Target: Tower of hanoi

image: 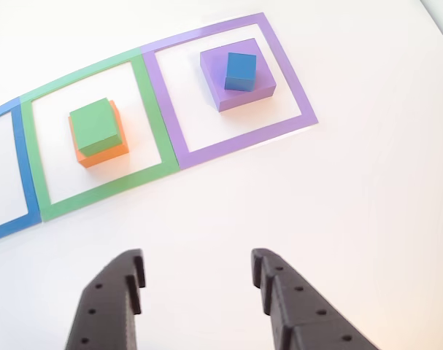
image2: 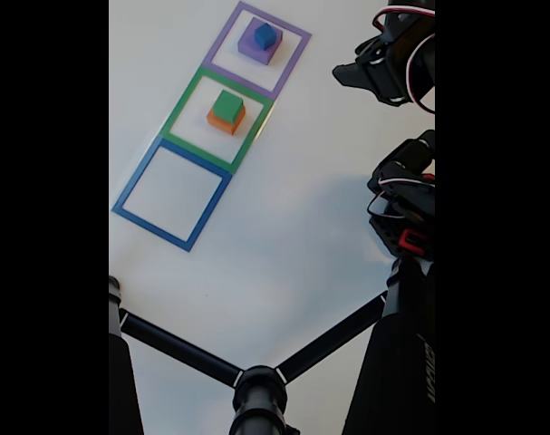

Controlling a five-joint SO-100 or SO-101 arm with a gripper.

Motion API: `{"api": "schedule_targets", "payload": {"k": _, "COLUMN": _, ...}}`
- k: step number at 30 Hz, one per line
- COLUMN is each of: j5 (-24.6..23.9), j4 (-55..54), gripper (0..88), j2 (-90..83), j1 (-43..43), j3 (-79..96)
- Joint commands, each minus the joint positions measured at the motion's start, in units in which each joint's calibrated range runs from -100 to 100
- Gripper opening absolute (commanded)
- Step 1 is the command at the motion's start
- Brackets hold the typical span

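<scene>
While the black two-finger gripper (image: 197, 281) hangs open and empty over the white desk (image: 367, 219), the small matte blue cube (image: 240, 71) sits far right on the flat purple block (image: 239, 93); approach it squarely from above

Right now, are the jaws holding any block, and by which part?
Nothing is held. The gripper is open over bare table, well short of the blue cube and green block.

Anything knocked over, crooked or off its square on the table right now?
Nothing toppled. The blue cube sits off-centre on the purple block, toward its right edge in the other view. The green block sits squarely on the orange block.
</scene>
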Motion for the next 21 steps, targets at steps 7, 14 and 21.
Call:
{"api": "schedule_targets", "payload": {"k": 7, "j5": 0.00, "j4": -46.67, "gripper": 28.3, "j2": -1.37, "j1": 4.97, "j3": 37.43}}
{"api": "schedule_targets", "payload": {"k": 14, "j5": 0.00, "j4": -74.29, "gripper": 33.3, "j2": 8.48, "j1": 7.37, "j3": 48.98}}
{"api": "schedule_targets", "payload": {"k": 21, "j5": 0.00, "j4": -96.88, "gripper": 34.0, "j2": 22.13, "j1": 6.60, "j3": 52.34}}
